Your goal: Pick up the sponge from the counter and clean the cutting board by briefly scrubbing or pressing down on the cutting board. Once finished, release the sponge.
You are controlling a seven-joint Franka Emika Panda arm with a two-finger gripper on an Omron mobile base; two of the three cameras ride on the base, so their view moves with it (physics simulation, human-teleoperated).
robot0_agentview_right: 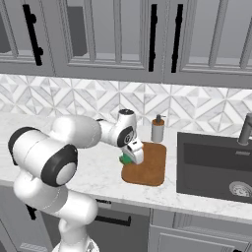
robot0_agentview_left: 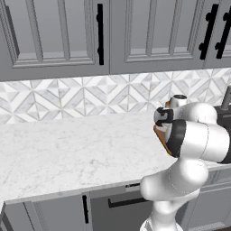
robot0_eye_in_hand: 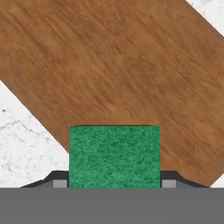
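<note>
My gripper (robot0_agentview_right: 131, 157) is shut on the sponge (robot0_agentview_right: 126, 159), whose green top (robot0_eye_in_hand: 114, 156) sits between my two fingertips (robot0_eye_in_hand: 60, 182) in the hand view. The sponge hangs at the left edge of the orange-brown cutting board (robot0_agentview_right: 150, 168), low over it; I cannot tell whether it touches. The board (robot0_eye_in_hand: 118, 74) runs diagonally under the hand, with white marble counter (robot0_eye_in_hand: 24, 144) at both corners. In the left base view a sliver of the board (robot0_agentview_left: 161, 139) peeks out behind my forearm on the counter (robot0_agentview_left: 67, 149).
A soap dispenser (robot0_agentview_right: 157, 129) stands just behind the board. A dark sink (robot0_agentview_right: 216, 165) with a faucet (robot0_agentview_right: 244, 129) lies to the right of it. The tiled backsplash (robot0_agentview_right: 74, 98) and grey upper cabinets (robot0_agentview_right: 98, 34) close off the back.
</note>
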